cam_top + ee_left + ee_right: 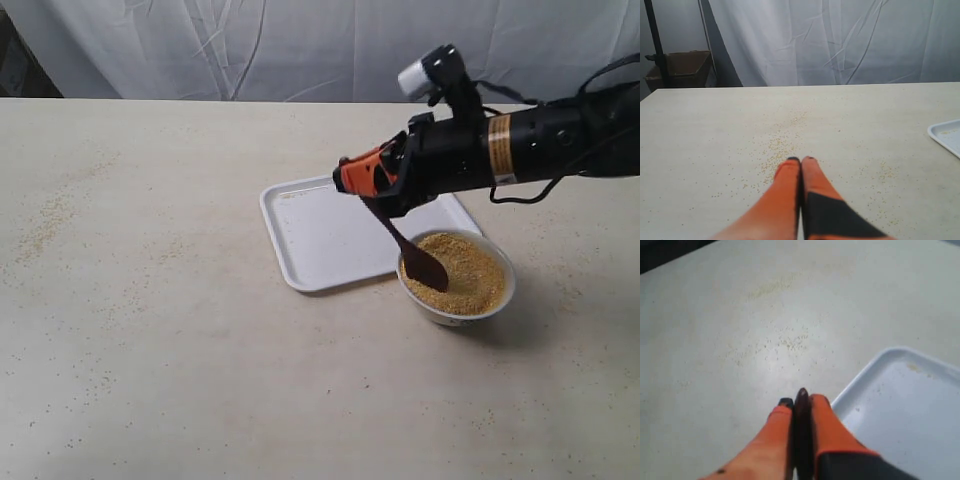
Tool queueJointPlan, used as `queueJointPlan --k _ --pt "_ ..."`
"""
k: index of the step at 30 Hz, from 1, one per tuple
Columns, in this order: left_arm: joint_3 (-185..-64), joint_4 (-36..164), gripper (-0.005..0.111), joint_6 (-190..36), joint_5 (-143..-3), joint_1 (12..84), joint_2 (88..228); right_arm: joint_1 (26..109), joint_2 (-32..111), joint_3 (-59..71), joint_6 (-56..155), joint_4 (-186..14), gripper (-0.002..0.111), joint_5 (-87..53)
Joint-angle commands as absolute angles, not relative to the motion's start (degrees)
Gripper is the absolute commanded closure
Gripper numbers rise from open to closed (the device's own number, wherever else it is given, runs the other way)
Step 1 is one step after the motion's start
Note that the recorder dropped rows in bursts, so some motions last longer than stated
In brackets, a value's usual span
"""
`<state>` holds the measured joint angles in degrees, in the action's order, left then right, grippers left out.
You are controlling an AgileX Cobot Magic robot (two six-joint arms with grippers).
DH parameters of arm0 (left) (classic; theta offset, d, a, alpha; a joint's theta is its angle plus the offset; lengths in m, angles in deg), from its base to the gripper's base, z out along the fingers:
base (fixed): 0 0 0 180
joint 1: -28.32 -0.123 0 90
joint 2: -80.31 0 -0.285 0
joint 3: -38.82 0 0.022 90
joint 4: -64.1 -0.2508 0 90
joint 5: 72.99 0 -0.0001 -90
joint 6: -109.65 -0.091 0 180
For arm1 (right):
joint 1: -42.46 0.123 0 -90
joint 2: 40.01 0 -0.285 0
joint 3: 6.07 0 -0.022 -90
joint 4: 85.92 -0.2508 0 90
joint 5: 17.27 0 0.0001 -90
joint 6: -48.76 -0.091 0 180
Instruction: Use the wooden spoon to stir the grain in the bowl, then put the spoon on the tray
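- The right arm [540, 140] reaches in nearly level from the exterior view's right.
- The right end effector [350, 180] points leftward, its orange fingers [827, 427] clamped on the wooden spoon [422, 265].
- The left end effector [801, 160] has its fingers [785, 200] pressed together.

The dark wooden spoon [410, 250] slants down, its oval end dipped in the yellow-orange grain [468, 272] heaped in the small white bowl [470, 318] just beside the flat white tray [320, 235].
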<state>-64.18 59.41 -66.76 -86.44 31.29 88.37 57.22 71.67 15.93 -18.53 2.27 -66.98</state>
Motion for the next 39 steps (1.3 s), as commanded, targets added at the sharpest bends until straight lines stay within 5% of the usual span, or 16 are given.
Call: queueJointPlan --k 1,18,29,39 --pt "-64.0 59.3 0.107 -66.6 -86.2 31.2 88.1 58.0 74.7 16.0 -18.7 2.1 0.108 -58.5" --pt "-64.0 59.3 0.107 -66.6 -86.2 31.2 88.1 57.9 67.7 16.0 -11.1 -6.5 0.108 -39.2" --pt "-64.0 59.3 0.107 -66.6 -86.2 31.2 88.1 58.0 70.9 16.1 -14.1 -7.0 0.108 -50.2" --pt "-64.0 59.3 0.107 -66.6 -86.2 31.2 88.1 57.8 72.9 16.0 -13.3 -7.0 0.108 -40.1"
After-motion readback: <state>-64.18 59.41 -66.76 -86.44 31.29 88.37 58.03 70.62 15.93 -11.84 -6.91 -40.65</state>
